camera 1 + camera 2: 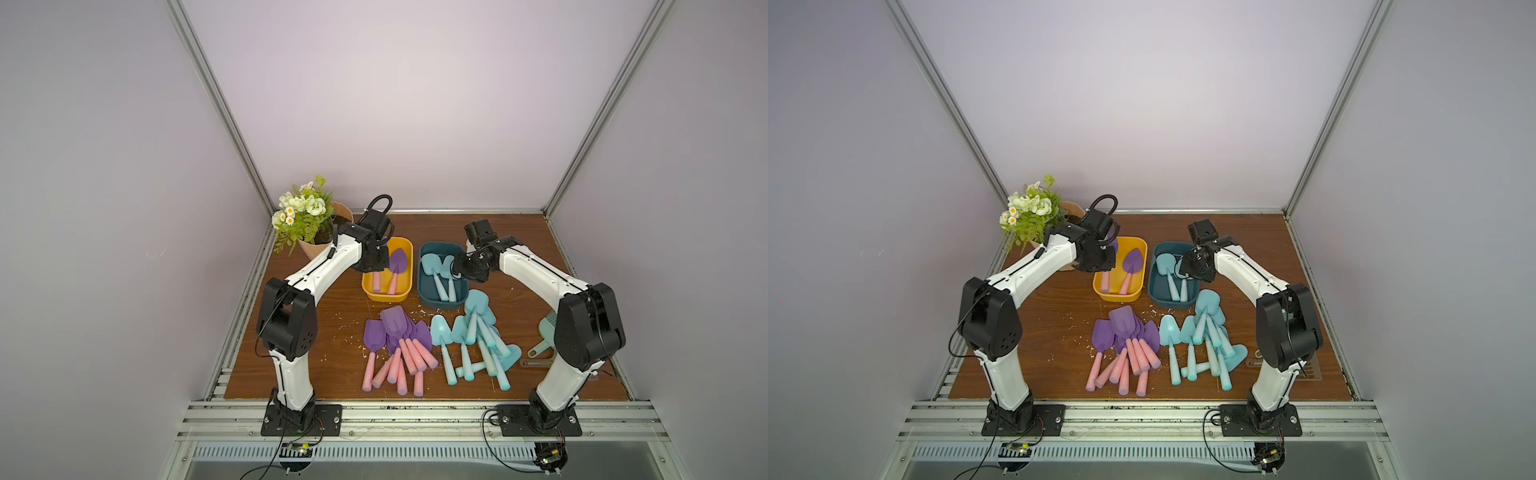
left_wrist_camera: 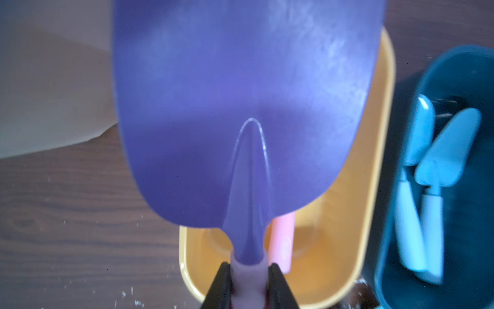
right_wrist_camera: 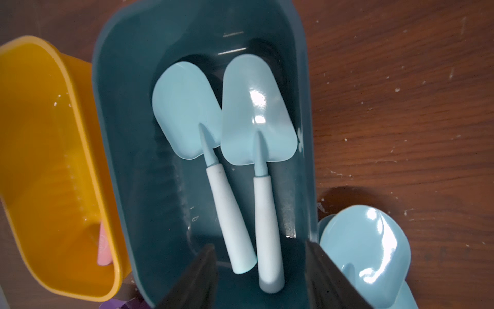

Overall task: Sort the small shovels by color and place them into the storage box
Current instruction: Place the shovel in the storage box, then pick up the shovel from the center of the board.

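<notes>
The left wrist view shows the left hand point(image 2: 249, 275) clamped on a purple shovel point(image 2: 240, 107). The right hand point(image 3: 260, 267) gapes, empty.

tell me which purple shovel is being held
The purple-bladed, pink-handled plastic shovel clamped in the left tool above the yellow plastic box; the rest lie loose.
</notes>
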